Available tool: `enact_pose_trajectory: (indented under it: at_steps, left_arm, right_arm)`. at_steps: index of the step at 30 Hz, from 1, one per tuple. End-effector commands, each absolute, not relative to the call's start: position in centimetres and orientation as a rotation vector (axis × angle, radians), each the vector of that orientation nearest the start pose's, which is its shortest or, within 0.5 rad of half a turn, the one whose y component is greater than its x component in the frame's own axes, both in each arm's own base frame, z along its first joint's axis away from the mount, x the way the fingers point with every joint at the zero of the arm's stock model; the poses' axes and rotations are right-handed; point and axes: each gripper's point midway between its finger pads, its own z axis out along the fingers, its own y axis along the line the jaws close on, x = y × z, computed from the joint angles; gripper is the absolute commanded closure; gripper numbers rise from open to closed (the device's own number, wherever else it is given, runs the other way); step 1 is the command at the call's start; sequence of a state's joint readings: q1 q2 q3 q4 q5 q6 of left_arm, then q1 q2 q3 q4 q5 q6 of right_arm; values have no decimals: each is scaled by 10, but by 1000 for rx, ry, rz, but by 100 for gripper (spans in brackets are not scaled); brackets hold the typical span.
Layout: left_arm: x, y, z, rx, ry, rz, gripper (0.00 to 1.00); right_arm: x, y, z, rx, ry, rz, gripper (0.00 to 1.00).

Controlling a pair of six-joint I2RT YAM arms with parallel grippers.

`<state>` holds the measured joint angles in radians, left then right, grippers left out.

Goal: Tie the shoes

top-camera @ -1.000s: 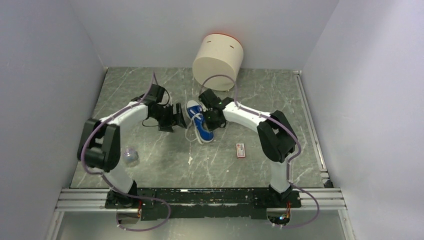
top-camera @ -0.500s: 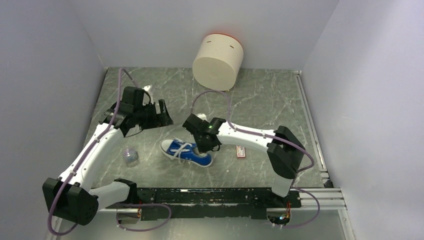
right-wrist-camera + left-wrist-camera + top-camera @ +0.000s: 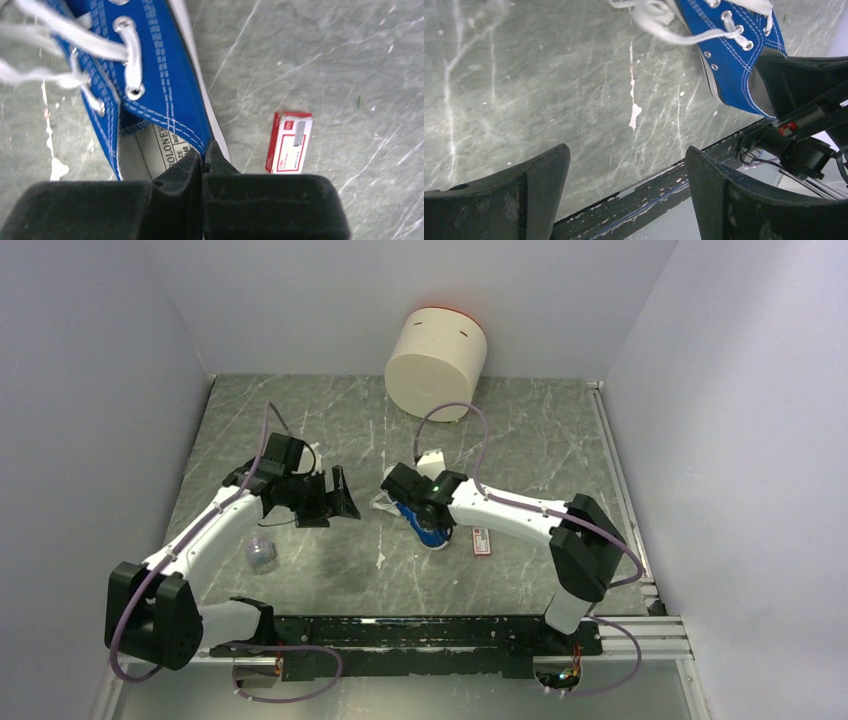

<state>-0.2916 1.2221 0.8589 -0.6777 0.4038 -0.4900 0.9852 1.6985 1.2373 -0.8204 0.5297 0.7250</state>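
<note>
The shoe [image 3: 170, 95] lies mid-table [image 3: 520, 440], white laces [image 3: 659, 22] trailing loose. The right claw [image 3: 202, 167] pinches its blue side wall at the heel opening. The left claw [image 3: 626, 152] hangs spread wide, apart to the shoe's left, and a packet [image 3: 292, 142] lies near its right.

Bare worktop [image 3: 300, 410] lies free between the wide-spread left hand [image 3: 347, 502] and the blue sneaker [image 3: 729, 65], with only loose white laces [image 3: 659, 15] trailing into it and a flat white scrap [image 3: 635, 112] nearer the arms. The right hand [image 3: 202, 160], pinched tight on the sneaker's heel wall, blocks that side together with its arm; the red-and-white packet [image 3: 292, 142] lies just beside. A small clear lump [image 3: 260, 552] sits by the left forearm. The far strip is free except for the cream drum [image 3: 437, 365]; walls [image 3: 100, 390] close three sides
</note>
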Motion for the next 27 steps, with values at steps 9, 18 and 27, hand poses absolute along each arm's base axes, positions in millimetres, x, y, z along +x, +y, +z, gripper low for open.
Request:
enact_pose_trajectory:
  at_steps: [9,18,27]
  left_arm:
    - [246,-228,92,176,2713,-969,6]
    - [285,-255,62,493,2566,-935,5]
    - [277,-248,143,416,2317,-956,7]
  right_arm:
    - [279,245,109,-200,2396,4,100]
    - [304,229,127,-124,2411,93,100]
    - [307,251,200,-241,2246,238,100]
